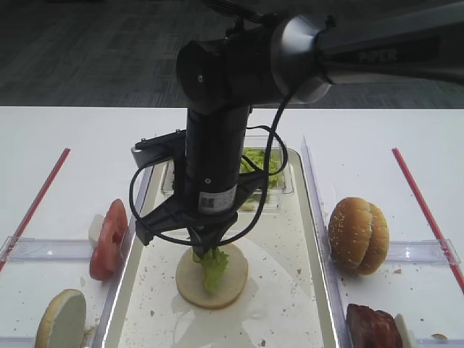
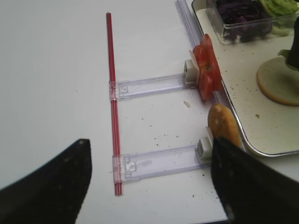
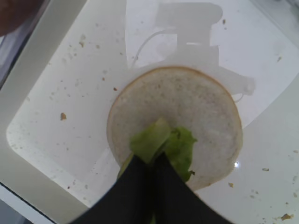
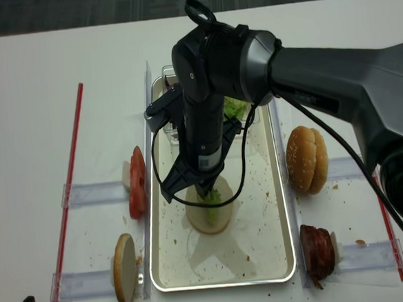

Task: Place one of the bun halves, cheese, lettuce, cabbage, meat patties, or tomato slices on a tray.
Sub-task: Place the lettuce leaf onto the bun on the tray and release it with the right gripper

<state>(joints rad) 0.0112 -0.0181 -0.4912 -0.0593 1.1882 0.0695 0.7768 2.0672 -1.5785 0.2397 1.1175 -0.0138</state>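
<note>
1. My right gripper (image 3: 152,161) is pinched tight on the lettuce (image 3: 163,144), jaws together on the leaf's upper end, hanging it over the pale bun half (image 3: 175,123) that lies flat-face up on the tray (image 1: 290,290).
2. From the wrist view the leaf sits towards the bun half's near edge, not its middle. Whether its lower tip already touches the bread I cannot tell.
3. To finish well, I judge I should shift slightly towards the bun half's centre, so the leaf does not hang over the edge onto the crumb-speckled floor.
4. Then lower gently until the leaf rests on the bread; pressing hard could slide the bun half.
5. Part the jaws slowly and lift straight up, since a damp, crinkly leaf may cling to a finger and come away with me.
6. My left gripper (image 2: 149,179) stands wide apart and empty, well left of the tray, near the tomato slices (image 2: 205,70) and the upright bun half (image 2: 223,128) on their racks.
</note>
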